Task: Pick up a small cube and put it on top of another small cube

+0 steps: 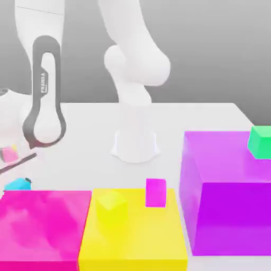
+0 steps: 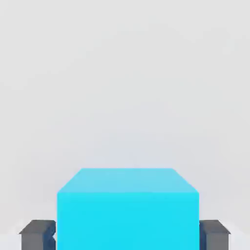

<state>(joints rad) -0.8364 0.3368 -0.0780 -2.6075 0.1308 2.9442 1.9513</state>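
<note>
My fingers (image 2: 214,235) are closed on the cyan cube (image 2: 128,219), behind the pink block (image 1: 45,225) in the exterior view; I judge this the grasping step, so next I need a straight lift.

A flat yellow block (image 1: 135,241) lies between a flat pink block (image 1: 42,227) and a taller purple block (image 1: 233,217).

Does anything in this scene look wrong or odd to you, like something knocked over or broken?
Nothing looks spilled or broken. The small magenta cube and the small yellow cube sit apart on the yellow block, and the green cube rests close to the exterior view's right edge.
</note>
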